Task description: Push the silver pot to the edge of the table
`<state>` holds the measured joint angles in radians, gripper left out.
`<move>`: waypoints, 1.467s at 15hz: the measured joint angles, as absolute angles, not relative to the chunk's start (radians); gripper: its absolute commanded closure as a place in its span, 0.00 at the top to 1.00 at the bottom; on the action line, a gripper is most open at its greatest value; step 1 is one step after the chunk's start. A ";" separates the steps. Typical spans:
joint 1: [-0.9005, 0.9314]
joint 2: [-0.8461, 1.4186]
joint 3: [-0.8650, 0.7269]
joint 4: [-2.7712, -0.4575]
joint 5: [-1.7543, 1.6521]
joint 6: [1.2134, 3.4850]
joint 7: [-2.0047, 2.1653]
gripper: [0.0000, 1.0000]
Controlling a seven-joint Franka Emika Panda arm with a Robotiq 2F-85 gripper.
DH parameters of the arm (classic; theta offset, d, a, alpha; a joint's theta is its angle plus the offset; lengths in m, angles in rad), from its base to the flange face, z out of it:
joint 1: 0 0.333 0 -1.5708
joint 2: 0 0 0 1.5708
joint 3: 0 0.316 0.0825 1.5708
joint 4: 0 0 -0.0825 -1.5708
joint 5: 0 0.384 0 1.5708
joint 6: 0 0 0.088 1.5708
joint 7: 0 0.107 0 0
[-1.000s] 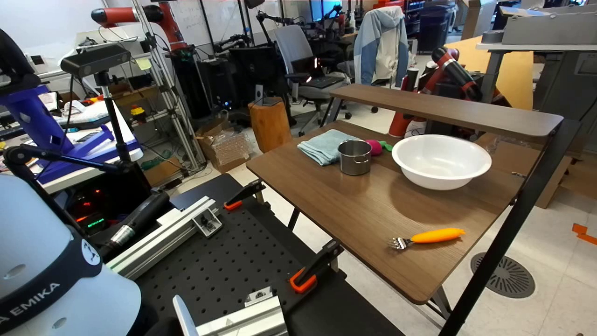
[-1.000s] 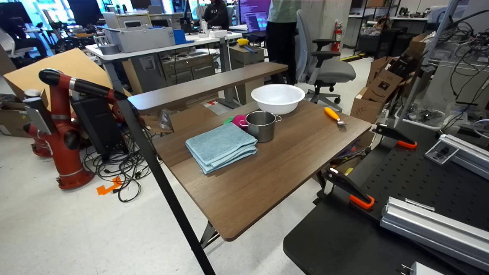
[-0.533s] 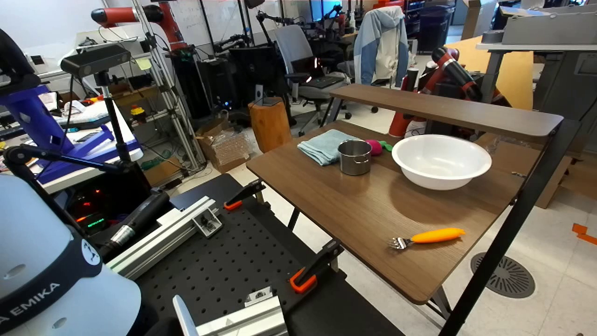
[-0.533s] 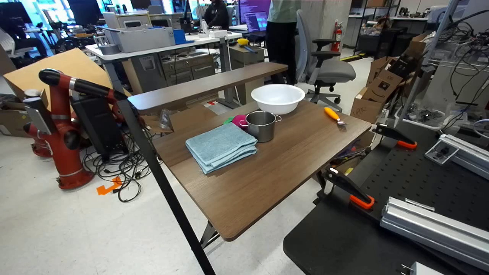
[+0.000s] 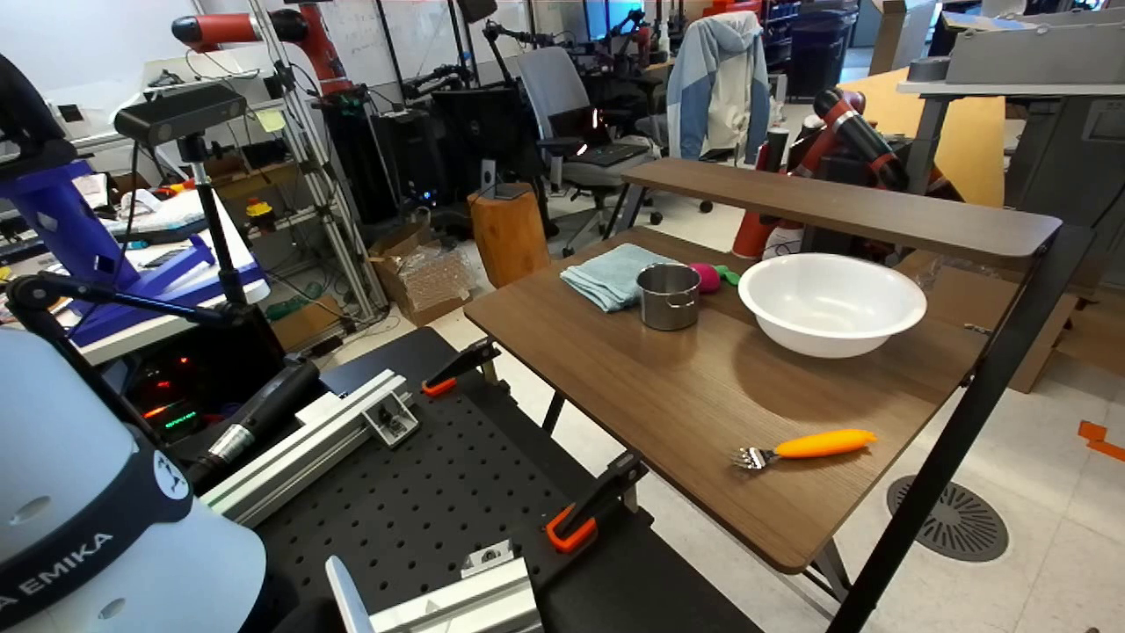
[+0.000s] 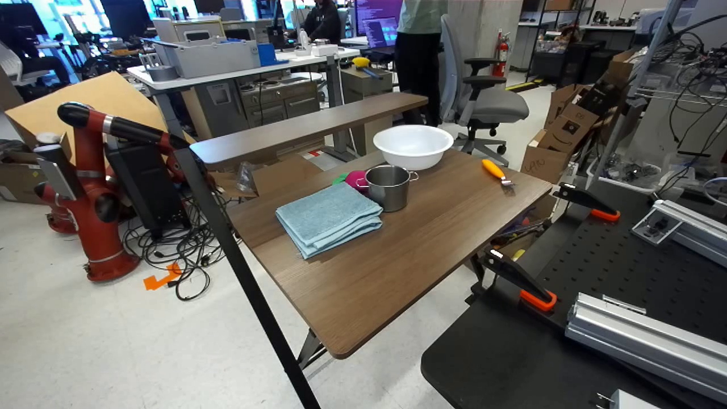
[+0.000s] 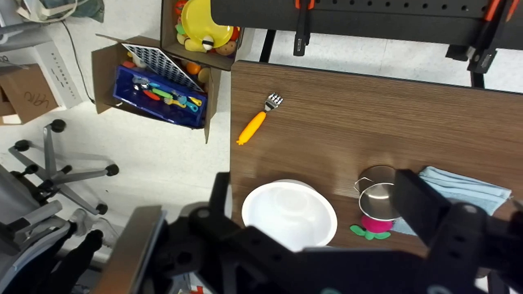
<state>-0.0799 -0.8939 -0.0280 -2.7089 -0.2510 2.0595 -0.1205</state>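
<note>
Pot: stands upright on the table, between towel and bowl; set well in from the edge facing the bench; silvery metal, shiny within.
Gripper: fills the lower part of the wrist view, with jaws wide apart; screens part of the pot with one finger.
Towel: light blue, folded, just beside the pot; cannot tell whether touching.
Toy: pink with green leaves, just beside the pot, toward the shelf.
Bowl: white, much larger than the pot, near but apart from it.
Fork: orange-handled, lies near a corner of the table, well apart from the pot, tines toward the bench.
Clamps: black and orange, at the bench edge facing the table.
Arm: white, banded dark, lettered "EMIKA", in an exterior view.
</note>
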 measured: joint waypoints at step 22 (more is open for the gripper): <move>0.079 0.059 -0.085 -2.175 0.218 2.249 -0.347 1.00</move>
